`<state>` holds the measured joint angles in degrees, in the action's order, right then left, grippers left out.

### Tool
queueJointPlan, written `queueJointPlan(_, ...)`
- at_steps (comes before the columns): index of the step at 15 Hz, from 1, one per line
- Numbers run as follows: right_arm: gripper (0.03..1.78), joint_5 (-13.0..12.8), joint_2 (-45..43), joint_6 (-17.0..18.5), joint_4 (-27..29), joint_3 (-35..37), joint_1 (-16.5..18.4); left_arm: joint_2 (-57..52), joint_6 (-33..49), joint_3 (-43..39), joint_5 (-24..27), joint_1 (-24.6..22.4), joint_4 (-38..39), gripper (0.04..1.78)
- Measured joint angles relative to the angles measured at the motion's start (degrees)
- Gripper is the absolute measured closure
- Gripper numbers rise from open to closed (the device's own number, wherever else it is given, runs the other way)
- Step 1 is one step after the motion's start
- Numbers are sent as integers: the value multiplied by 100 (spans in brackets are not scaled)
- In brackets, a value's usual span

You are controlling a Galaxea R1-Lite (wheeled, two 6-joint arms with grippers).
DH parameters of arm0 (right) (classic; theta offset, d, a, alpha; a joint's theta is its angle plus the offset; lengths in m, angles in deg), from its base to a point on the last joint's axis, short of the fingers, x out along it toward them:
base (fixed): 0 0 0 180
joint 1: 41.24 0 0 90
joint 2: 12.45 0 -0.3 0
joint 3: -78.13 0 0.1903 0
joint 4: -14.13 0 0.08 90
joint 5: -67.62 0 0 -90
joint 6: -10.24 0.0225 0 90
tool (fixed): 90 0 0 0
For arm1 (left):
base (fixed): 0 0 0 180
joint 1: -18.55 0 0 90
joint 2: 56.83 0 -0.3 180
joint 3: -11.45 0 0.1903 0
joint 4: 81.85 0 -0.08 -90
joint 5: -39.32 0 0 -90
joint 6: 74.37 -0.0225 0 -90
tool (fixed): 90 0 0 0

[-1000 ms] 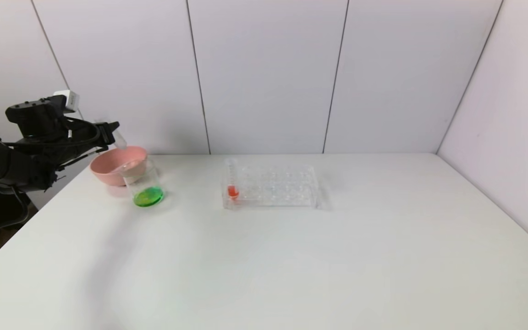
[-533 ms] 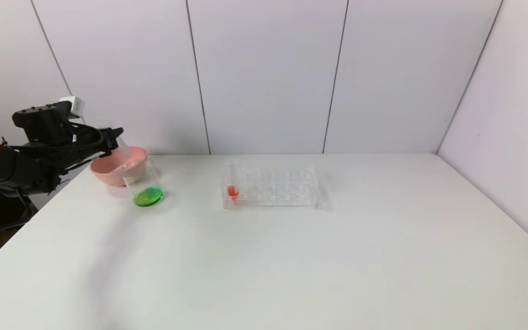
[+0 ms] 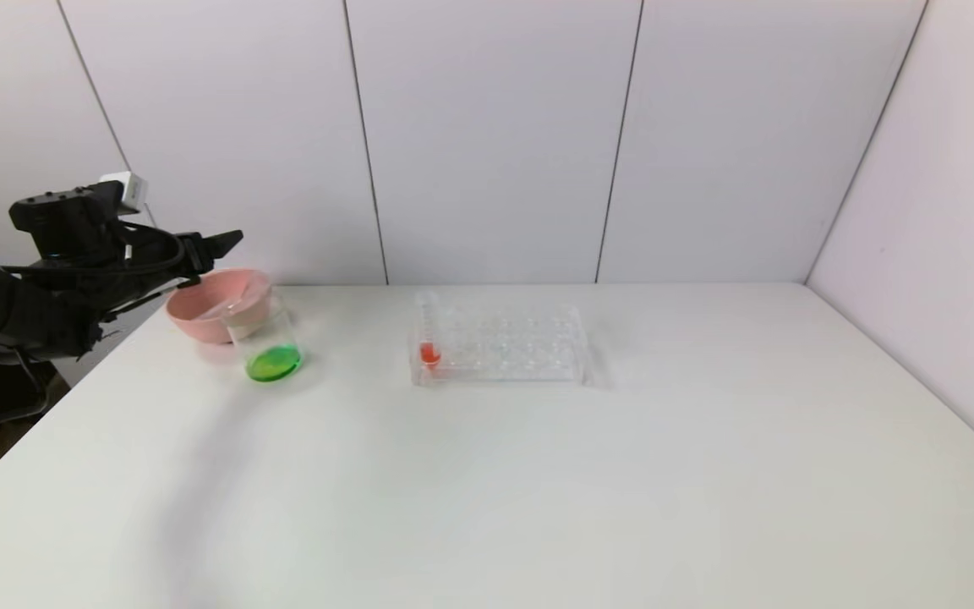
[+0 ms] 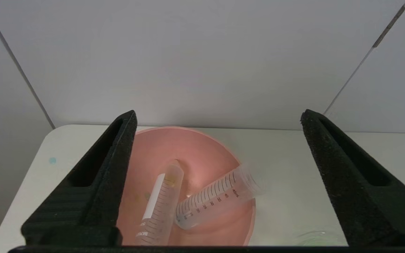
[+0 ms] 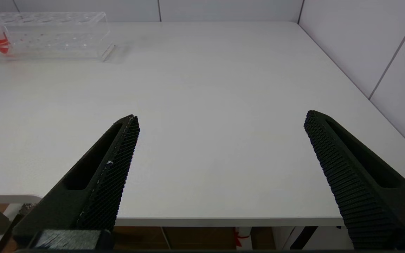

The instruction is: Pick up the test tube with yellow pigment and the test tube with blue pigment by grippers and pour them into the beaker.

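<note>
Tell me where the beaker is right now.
In the head view the beaker, green liquid at its bottom, stands on the table's far left, directly in front of the pink bowl and left of the tube rack.

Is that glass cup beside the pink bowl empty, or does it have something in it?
Not empty. The beaker stands upright beside the pink bowl, with a shallow layer of green liquid at its bottom.

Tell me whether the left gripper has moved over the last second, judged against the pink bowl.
Yes. The left gripper dipped toward the pink bowl, then rose again, its tip now farther right over it, jaws open.
</note>
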<state>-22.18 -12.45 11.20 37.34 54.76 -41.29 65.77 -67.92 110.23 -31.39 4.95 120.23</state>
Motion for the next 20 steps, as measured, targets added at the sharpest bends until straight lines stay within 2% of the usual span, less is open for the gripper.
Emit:
queueJointPlan(3,10,-2,0,0,0,0,-2,-651,49,-424,271,-124,13,5)
queueJointPlan(8,10,-2,0,0,2,0,0,-2726,658,-1585,1414,-883,-11,6)
queueJointPlan(11,10,-2,0,0,0,0,0,-4459,1640,-2330,2732,-1685,-2,6)
queueJointPlan(14,10,-2,0,0,0,0,0,-5962,2847,-2712,4929,-2555,-6,6)
queueJointPlan(16,10,-5,0,0,0,0,-2,-6612,3638,-2773,6023,-2826,26,6)
queueJointPlan(17,10,-5,0,0,2,0,0,-6800,3788,-2792,6225,-2876,33,6)
queueJointPlan(20,10,-5,0,0,0,0,-5,-7110,3872,-2740,6235,-2892,194,6)
